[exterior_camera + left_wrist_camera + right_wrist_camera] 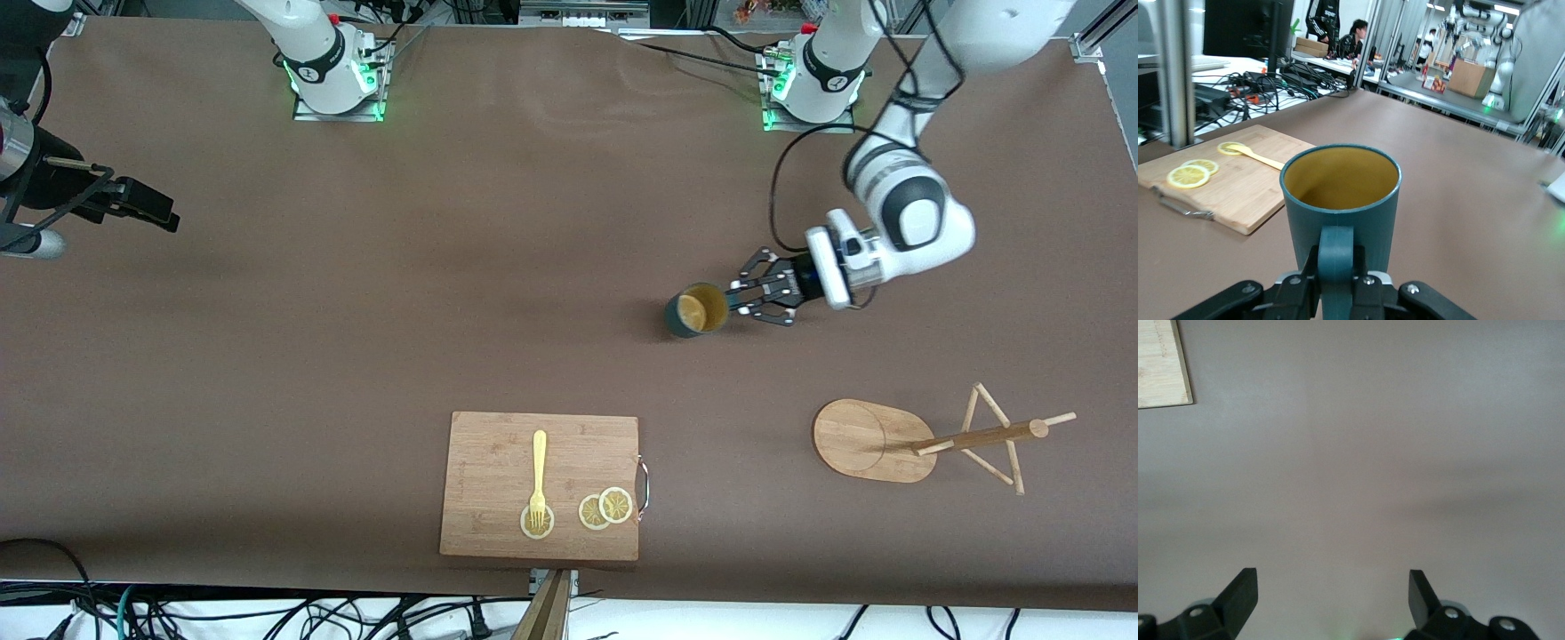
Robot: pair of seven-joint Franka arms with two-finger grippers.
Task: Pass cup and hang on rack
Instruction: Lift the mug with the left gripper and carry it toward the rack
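The dark teal cup (698, 310) with a yellow-tan inside is at the middle of the table, toward the left arm's end. My left gripper (740, 300) is shut on its loop handle (1336, 263). In the left wrist view the cup (1341, 193) fills the middle, with my left gripper (1336, 279) clamped on the handle from both sides. Whether the cup rests on the table cannot be told. The wooden rack (871, 440) stands nearer the front camera than the cup, its post (978, 436) carrying thin pegs. My right gripper (147, 206) is open and empty over bare table at the right arm's end, as the right wrist view (1331, 587) shows.
A wooden cutting board (540, 484) lies near the front edge with a yellow fork (538, 471) and lemon slices (605, 508) on it. It also shows in the left wrist view (1238, 190). Brown cloth covers the table (400, 311).
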